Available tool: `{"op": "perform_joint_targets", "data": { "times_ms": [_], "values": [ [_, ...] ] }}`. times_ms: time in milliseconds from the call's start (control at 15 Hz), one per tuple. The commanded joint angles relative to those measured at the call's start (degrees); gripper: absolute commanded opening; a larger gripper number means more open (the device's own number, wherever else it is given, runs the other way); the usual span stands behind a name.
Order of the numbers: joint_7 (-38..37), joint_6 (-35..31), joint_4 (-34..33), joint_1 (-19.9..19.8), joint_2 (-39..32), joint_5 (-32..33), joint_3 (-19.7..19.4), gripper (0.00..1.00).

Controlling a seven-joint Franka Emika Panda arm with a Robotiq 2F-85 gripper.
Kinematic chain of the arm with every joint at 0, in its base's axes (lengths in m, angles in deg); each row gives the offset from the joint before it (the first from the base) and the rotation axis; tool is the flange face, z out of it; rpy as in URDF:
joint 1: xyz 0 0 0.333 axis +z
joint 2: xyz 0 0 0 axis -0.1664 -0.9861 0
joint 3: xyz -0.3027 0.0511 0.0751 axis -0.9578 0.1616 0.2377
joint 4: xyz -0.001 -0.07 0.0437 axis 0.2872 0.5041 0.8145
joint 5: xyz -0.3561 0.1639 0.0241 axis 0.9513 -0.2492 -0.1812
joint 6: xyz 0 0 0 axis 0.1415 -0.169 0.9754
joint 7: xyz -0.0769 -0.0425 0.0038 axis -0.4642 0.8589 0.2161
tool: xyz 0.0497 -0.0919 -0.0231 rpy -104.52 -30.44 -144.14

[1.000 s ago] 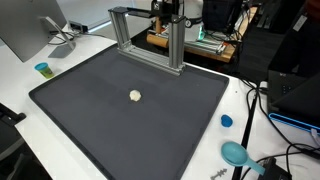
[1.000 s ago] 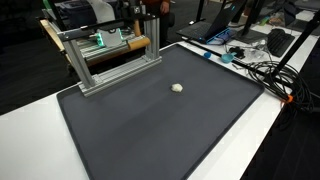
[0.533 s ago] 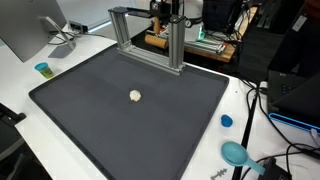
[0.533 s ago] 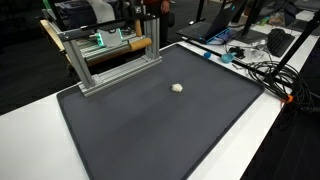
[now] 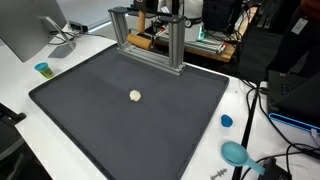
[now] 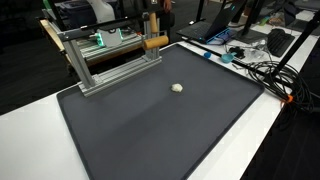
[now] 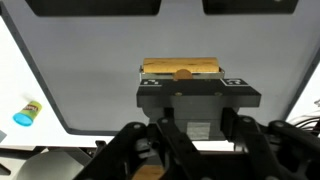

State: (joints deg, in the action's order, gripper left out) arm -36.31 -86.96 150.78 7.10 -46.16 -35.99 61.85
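Behind the aluminum frame (image 5: pixel 181 45), in an exterior view: gripper (image 5: pixel 146 33) clamped on wooden roller (image 5: pixel 140 41). In an exterior view, roller (image 6: pixel 153 42) sits at the frame's far post. Wrist view: jaws pinch the roller (image 7: pixel 175 69), black mat (image 7: pixel 90 70) beyond. Likely the carry step; moving forward means clearing the frame's posts and crossbar. Room in front of the frame, only a white ball (image 5: pixel 135 96) there.

You are in what looks like a robotics lab or engineering workroom. A white bench (image 5: pixel 15 95) carries a large dark work mat (image 5: pixel 130 130) and an aluminium frame (image 5: pixel 178 45) built from slotted bars. A computer monitor (image 5: pixel 25 30) stands at one corner. Loose cables (image 6: pixel 262 68) trail along one edge, and a laptop (image 6: pixel 215 32) and green-lit equipment (image 6: pixel 100 41) sit behind the bench.
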Motion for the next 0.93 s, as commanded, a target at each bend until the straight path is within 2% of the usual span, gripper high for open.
{"op": "perform_joint_targets", "data": {
  "times_ms": [0,133,200,267,533,600,667,867],
  "values": [
    [-3.78,4.69,-14.48,-1.46,-12.82,3.41,2.42,0.22],
    [-4.68,9.22,-20.97,-0.49,-18.53,2.38,1.92,0.22],
    [-3.07,4.7,-12.9,0.46,-12.16,1.93,0.78,0.22],
    [-3.16,5.41,-14.88,0.62,-14.33,1.89,0.64,0.47],
    [-3.15,5.01,-14.04,0.74,-14.48,1.87,0.52,0.47],
    [-3.15,5.02,-13.98,0.75,-14.23,1.87,0.53,0.22],
    [-5.23,4.61,-14.54,0.84,-14.96,2.87,1.56,0.22],
    [-2.57,3.68,-19.51,2.1,-22.1,1.77,1.25,0.22]
  ]
}}
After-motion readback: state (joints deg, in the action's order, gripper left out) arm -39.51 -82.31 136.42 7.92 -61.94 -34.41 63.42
